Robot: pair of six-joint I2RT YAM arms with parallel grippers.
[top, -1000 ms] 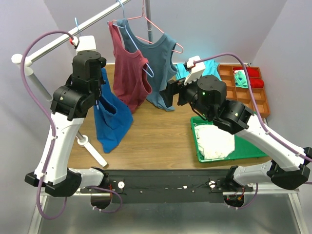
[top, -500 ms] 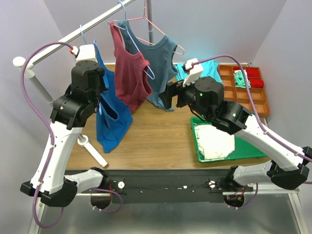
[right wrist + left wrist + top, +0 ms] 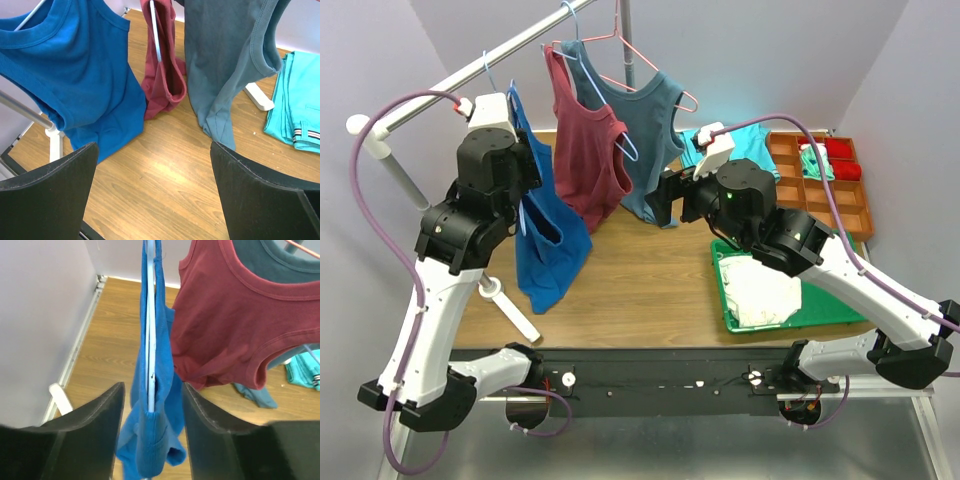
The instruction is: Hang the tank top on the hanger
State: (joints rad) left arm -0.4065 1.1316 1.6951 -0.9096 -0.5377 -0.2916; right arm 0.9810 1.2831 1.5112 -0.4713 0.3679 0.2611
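Note:
The royal-blue tank top (image 3: 552, 235) hangs on the light-blue wire hanger (image 3: 490, 72), whose hook sits over the slanted rail (image 3: 430, 100). In the left wrist view the hanger wire (image 3: 150, 340) runs down inside the blue fabric (image 3: 152, 445). My left gripper (image 3: 152, 390) is open, one finger on each side of the top's shoulder with a gap both ways. My right gripper (image 3: 152, 150) is wide open over bare wood, right of the tank top (image 3: 75, 75). In the top view it (image 3: 665, 195) hovers by the hanging clothes.
A maroon top (image 3: 585, 160) and a teal-grey top (image 3: 645, 140) hang on the same rail. A green tray (image 3: 725, 300) holds white cloth (image 3: 760, 290). An orange compartment box (image 3: 830, 190) and folded turquoise cloth (image 3: 295, 100) lie at back right. The stand's white foot (image 3: 505, 305) sits front left.
My left gripper was shut on the blue top's shoulder; the hanger hook was already over the rail, and the gripper then opened. The right arm barely moved.

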